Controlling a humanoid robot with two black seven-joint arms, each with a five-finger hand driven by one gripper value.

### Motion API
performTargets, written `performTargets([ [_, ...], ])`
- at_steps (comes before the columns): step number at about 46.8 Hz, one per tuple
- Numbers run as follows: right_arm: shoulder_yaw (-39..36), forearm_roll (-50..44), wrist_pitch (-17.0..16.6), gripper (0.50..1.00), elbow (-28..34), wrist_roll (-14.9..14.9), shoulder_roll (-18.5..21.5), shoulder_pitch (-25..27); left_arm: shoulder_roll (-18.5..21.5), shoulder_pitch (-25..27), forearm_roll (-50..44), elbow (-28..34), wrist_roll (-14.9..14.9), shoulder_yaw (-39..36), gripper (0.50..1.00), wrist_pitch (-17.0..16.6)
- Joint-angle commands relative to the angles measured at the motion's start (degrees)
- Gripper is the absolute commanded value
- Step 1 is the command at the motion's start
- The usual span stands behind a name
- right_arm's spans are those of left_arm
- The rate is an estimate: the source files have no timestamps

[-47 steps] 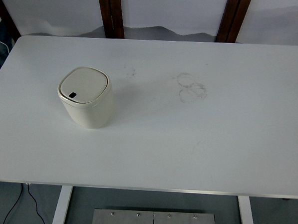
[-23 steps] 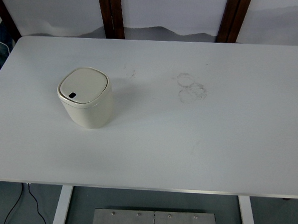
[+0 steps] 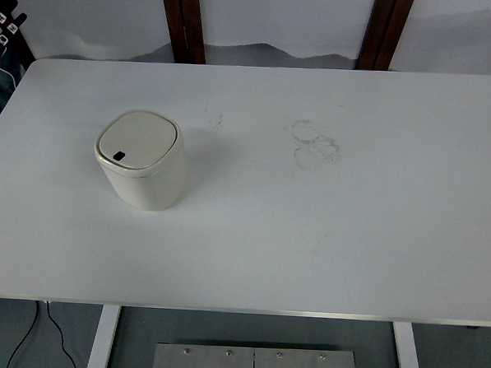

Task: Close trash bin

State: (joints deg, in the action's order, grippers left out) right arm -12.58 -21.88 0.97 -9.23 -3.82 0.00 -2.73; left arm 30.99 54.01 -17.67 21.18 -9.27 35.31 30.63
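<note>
A small cream trash bin (image 3: 143, 164) stands upright on the left part of the white table (image 3: 309, 228). Its lid (image 3: 138, 140) lies flat and shut, with a small dark button (image 3: 120, 155) at the near edge. A black part of my left hand (image 3: 2, 19) shows at the picture's far upper left edge, beyond the table's left corner and well apart from the bin. My right arm is out of view.
Faint ring marks (image 3: 315, 143) stain the table's middle back. Two dark wooden posts (image 3: 182, 20) stand behind the table. A metal plate (image 3: 252, 364) lies below the near edge.
The black hand has come into view at the upper left edge. The bin has not moved and its lid stays shut.
</note>
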Motion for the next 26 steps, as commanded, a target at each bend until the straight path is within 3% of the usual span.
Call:
performTargets([
  [1, -0.08, 0.00, 0.09, 0.995, 0.00, 0.04, 0.00, 0.00, -0.05, -0.48, -0.25, 0.00, -0.05, 0.02, 1.000, -0.04],
  [10, 0.01, 0.00, 0.00, 0.995, 0.00, 0.04, 0.00, 0.00, -0.40, -1.88, -0.96, 0.00, 0.12, 0.20, 1.000, -2.15],
  [26, 0.01, 0.00, 0.09, 0.995, 0.00, 0.21, 0.00, 0.00, -0.76, -1.97, -0.87, 0.00, 0.21, 0.11, 1.000, -2.68],
])
